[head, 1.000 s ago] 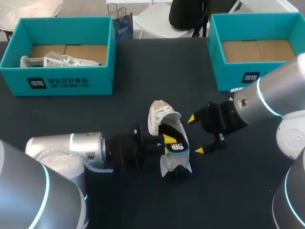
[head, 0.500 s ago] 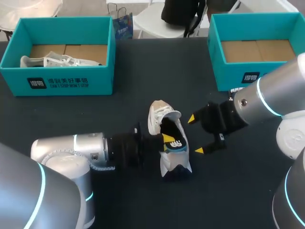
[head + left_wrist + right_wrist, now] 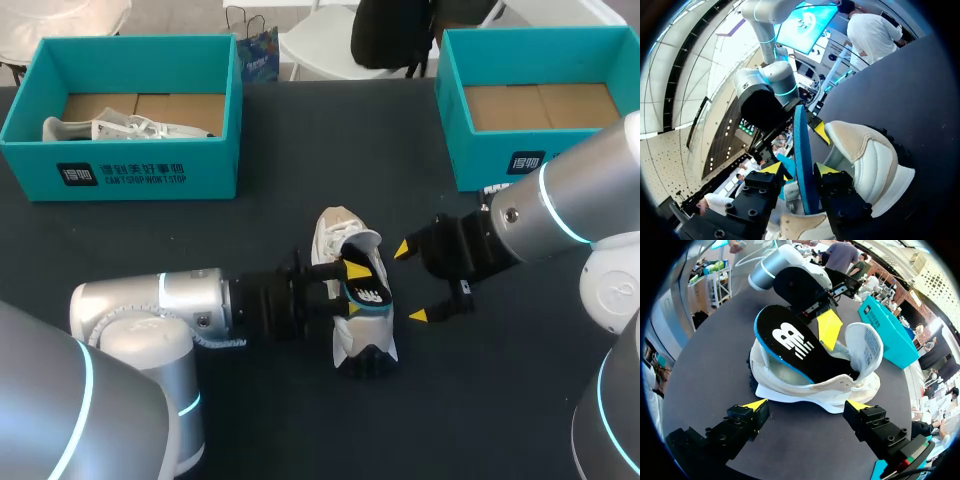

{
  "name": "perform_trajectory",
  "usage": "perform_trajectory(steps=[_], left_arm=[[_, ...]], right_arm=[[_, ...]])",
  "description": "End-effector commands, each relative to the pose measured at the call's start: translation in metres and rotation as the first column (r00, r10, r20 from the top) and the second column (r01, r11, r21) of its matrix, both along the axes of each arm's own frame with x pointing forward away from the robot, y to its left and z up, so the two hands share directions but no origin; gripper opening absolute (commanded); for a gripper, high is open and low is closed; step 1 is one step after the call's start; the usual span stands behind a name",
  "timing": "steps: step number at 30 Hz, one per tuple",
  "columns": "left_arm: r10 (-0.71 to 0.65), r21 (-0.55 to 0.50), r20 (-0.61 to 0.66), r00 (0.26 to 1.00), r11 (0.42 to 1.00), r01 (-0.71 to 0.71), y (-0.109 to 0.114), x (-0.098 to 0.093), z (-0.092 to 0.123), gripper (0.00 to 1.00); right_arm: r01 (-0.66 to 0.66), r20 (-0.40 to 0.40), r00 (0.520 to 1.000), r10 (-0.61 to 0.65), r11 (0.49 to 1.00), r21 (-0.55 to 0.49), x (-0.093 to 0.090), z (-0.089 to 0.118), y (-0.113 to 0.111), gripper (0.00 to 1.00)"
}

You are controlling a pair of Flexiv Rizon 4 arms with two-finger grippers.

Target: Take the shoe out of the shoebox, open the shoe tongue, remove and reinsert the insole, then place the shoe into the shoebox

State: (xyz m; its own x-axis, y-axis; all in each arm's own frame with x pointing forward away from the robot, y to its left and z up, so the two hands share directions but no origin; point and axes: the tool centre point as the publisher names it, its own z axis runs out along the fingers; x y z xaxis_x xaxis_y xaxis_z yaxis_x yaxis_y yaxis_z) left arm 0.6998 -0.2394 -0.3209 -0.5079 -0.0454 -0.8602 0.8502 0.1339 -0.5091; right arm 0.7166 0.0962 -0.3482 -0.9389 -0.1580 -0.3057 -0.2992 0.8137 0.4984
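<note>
Surface: black table, with a teal left shoebox and a teal right shoebox at the far edge. A second shoe lies in the left one. The right one shows only its cardboard floor.

Task item: the white sneaker stands on the table mid-field, well apart from both boxes and between your two arms. Its tongue is folded back. The insole (black top, blue rim) is raised partway out of the opening, with one end down inside the shoe.

Left gripper: partly open around the insole. The wrist view shows the insole edge-on between the two yellow tips, with one pad on each side but not gripping it.
Right gripper: jaws wide apart, holding nothing. It is just beside the sneaker's flank, not touching it.

Handling, as judgement:
- The insole looks like thin foam, light and floppy. It will probably bend and catch on the collar, so take hold near its edge and feed it along the shoe's length.
- The sneaker looks light, with a soft upper over a firmer sole, so expect it to slide or tip when the insole drags.
- Take the sneaker across the sole and sidewall with the right gripper. The tongue would only fold under a grip.
</note>
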Motion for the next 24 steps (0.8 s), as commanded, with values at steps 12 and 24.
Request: perform_trajectory(steps=[12, 24], left_arm=[[-0.029, 0.011, 0.011, 1.0, 1.0, 0.029, 0.008, -0.03, 0.025, 0.11], [-0.049, 0.034, -0.024, 0.999, 0.998, 0.049, 0.003, -0.011, -0.004, 0.0]], right_arm=[[0.001, 0.002, 1.0, -0.001, 1.0, -0.001, -0.001, -0.001, 0.001, 1.0], [0.001, 0.002, 1.0, -0.001, 1.0, -0.001, -0.001, -0.001, 0.001, 1.0]])
